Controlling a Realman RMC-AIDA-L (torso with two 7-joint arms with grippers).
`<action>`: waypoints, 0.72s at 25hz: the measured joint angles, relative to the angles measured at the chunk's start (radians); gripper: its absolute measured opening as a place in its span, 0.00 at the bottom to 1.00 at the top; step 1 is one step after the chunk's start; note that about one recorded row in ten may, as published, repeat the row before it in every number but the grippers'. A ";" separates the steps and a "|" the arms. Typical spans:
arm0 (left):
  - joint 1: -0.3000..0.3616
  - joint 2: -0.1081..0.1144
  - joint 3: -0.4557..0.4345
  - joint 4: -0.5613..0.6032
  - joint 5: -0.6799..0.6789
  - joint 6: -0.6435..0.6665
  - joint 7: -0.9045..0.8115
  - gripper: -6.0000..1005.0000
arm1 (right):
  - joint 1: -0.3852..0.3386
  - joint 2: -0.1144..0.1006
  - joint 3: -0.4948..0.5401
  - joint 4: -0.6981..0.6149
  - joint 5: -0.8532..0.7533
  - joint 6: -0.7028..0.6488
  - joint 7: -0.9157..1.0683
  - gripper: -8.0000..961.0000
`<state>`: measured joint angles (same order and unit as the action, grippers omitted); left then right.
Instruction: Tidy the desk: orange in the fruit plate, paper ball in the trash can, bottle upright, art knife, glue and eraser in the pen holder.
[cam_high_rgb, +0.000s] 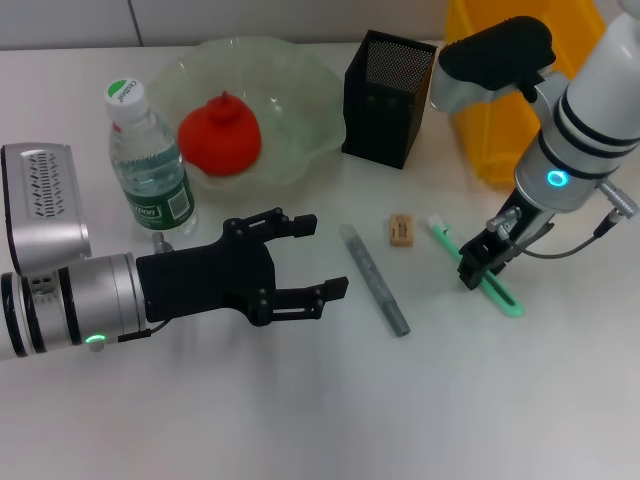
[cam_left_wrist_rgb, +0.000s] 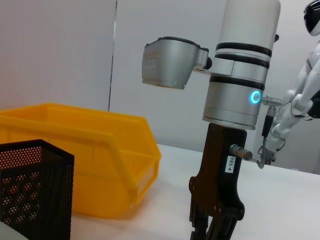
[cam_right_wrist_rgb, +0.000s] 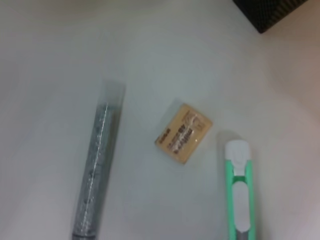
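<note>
Art knife (cam_high_rgb: 478, 268), green and white, lay flat on the white worktop (cam_high_rgb: 300, 400), and the right gripper (cam_high_rgb: 478, 264) was down right on top of its middle, black fingers (cam_high_rgb: 470, 270) straddling it; whether they were actually pinching it, I couldn't tell. Just beside those fingers, toward the robot's left, sat the little tan eraser (cam_high_rgb: 401, 229), and beyond that the long grey glue stick (cam_high_rgb: 375, 279), all three apart from one another. Nothing lay between the fingers and the knife. Behind them stood the black mesh pen holder (cam_high_rgb: 385, 95), contents not visible, and the yellow trash can (cam_high_rgb: 500, 100) was partly hidden by the right arm. Over on the other side, the left gripper (cam_high_rgb: 310, 258) hovered low over bare worktop, fingers (cam_high_rgb: 300, 226) spread wide, holding nothing. Behind it the bottle (cam_high_rgb: 148, 165) stood upright, white cap on top, just beside the pale-green fruit plate (cam_high_rgb: 310, 120), and the orange (cam_high_rgb: 220, 135) sat inside that plate.
</note>
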<state>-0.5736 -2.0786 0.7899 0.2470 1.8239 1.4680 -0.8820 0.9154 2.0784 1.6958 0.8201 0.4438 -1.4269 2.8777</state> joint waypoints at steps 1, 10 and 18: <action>0.000 0.000 0.000 0.000 0.000 0.000 0.000 0.85 | 0.000 0.000 -0.006 -0.001 -0.001 0.000 0.000 0.31; 0.000 0.000 0.000 0.000 0.000 0.002 0.000 0.85 | -0.001 0.000 -0.011 0.000 -0.002 -0.001 0.000 0.21; 0.000 0.000 0.000 0.000 -0.001 0.003 0.000 0.85 | -0.041 -0.001 -0.002 0.104 0.023 -0.027 -0.029 0.19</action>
<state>-0.5737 -2.0785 0.7900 0.2469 1.8232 1.4709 -0.8820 0.8747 2.0773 1.6942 0.9242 0.4666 -1.4535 2.8490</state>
